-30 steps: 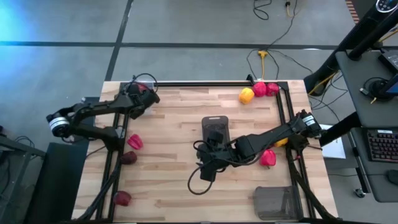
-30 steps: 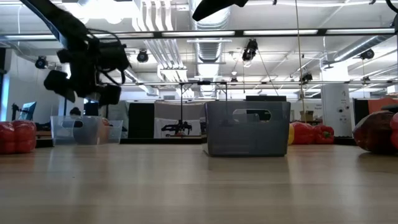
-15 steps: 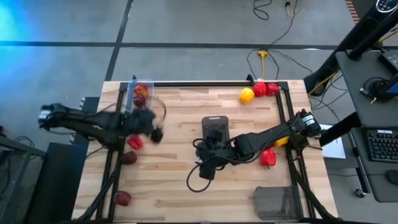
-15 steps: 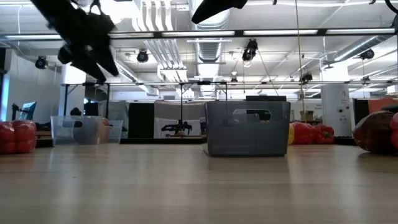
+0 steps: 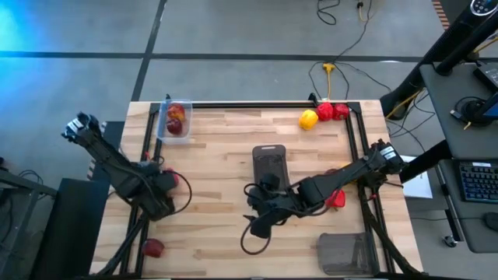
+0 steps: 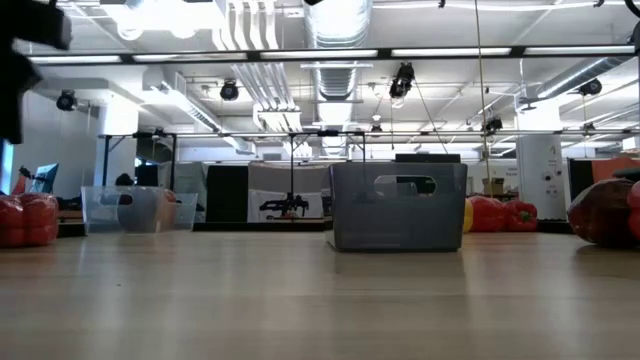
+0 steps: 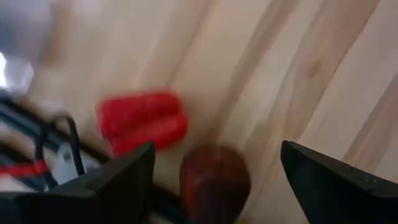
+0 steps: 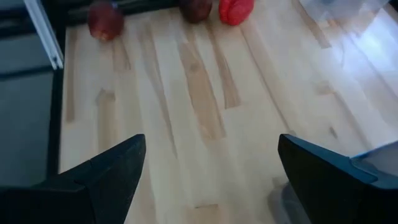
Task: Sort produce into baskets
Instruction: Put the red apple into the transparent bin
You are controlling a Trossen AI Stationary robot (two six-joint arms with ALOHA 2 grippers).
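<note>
My left gripper [image 5: 159,201] is open, low over the table's left edge. In the left wrist view [image 7: 216,155] its fingers stand on either side of a dark red apple [image 7: 214,183] without touching it. A red bell pepper [image 7: 142,121] lies on the table just beyond it [image 5: 173,179]. The clear bin [image 5: 175,120] at the far left holds two apples. My right gripper [image 5: 261,222] is open and empty near the table's middle, in front of a dark grey plastic basket [image 5: 270,163]. A second grey plastic basket [image 5: 346,253] stands at the near right.
Another apple [image 5: 153,247] lies at the near left. A yellow pepper [image 5: 309,119] and two red peppers [image 5: 333,111] lie at the far right. A red pepper [image 5: 336,198] lies by the right arm. A black frame rail [image 5: 249,104] runs along the far edge.
My left gripper has swung from above the clear bin toward the table's near edge and come down over the apple and red pepper at the left edge. My right gripper has shifted slightly toward the near edge.
</note>
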